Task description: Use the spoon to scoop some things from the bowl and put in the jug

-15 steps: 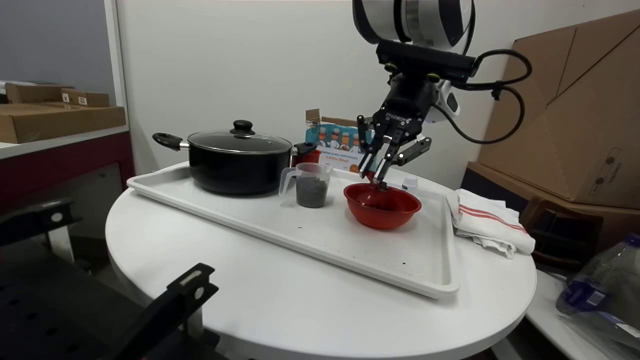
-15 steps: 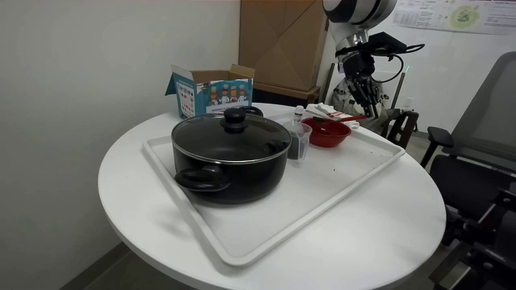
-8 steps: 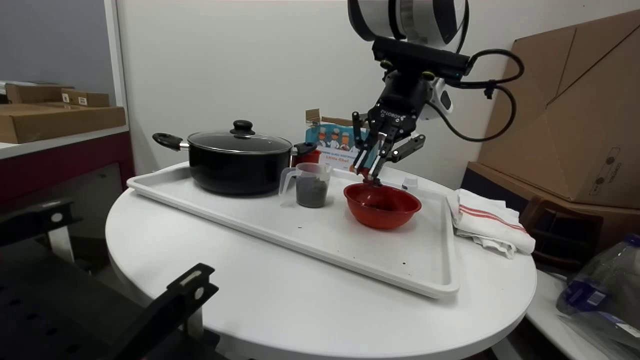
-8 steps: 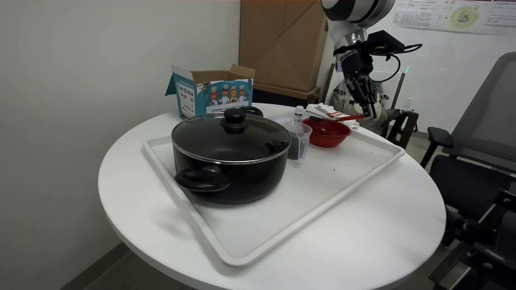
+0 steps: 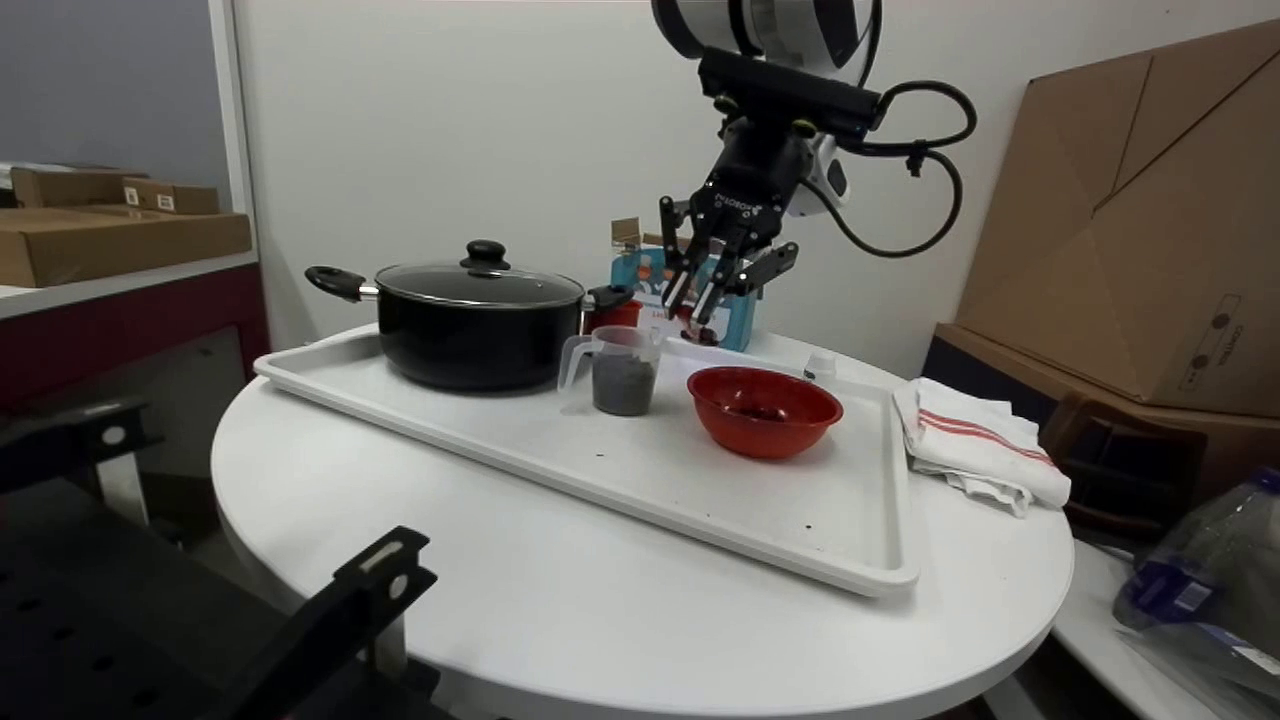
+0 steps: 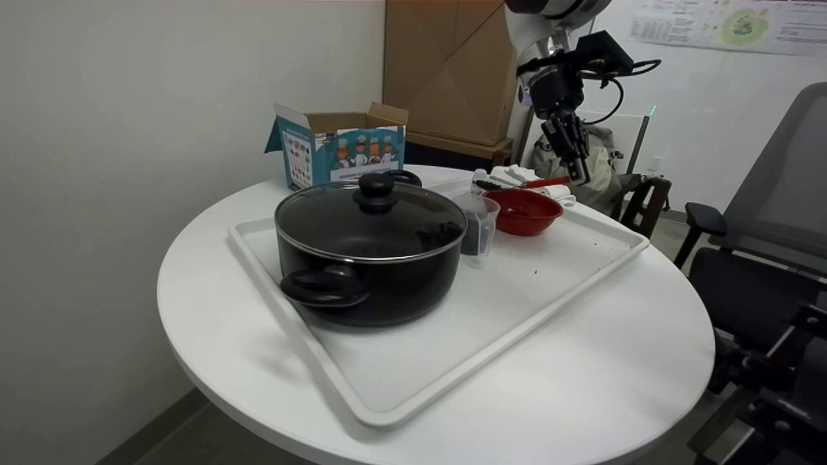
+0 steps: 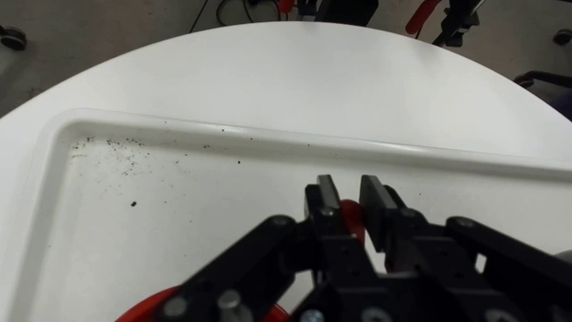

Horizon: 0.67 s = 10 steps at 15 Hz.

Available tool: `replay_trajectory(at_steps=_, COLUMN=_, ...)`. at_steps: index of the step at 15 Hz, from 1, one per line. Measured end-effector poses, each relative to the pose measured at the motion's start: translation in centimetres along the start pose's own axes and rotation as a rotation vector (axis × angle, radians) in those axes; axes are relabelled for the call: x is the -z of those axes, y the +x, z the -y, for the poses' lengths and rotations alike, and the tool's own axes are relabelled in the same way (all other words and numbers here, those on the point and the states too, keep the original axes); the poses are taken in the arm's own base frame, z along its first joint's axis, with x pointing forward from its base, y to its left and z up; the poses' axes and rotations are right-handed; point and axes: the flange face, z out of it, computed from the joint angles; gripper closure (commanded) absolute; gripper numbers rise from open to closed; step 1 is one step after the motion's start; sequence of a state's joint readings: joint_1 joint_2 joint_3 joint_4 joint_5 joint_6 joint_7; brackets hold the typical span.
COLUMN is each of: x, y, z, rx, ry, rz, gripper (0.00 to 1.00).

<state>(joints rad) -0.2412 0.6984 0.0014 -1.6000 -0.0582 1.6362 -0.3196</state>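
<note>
Hold that spoon [image 6: 533,184] level until it's centred over the jug [image 5: 623,372], then tip gently.
The hand [image 7: 350,201] is clamped on the red handle [image 7: 352,217]; bowl [image 5: 765,430] toward a short edge of the tray [image 5: 902,500], jug further in.

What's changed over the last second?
The jaws carried the spoon up and away from the bowl, toward the jug. Nothing was newly grabbed or let go: the jaws keep hold of the spoon. The bowl, jug, pot and towel stayed put.
</note>
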Motion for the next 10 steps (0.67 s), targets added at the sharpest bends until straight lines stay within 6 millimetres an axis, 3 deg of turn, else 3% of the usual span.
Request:
replay_trajectory(at_steps=5, x=0.7, y=-0.2, z=3.2, rx=0.057, ry=-0.023, rz=0.001, gripper=0.95)
replay_trajectory(at_steps=10, x=-0.3, y=-0.5, z=5.3, rx=0.101, ry=-0.035, rz=0.030, gripper=0.95)
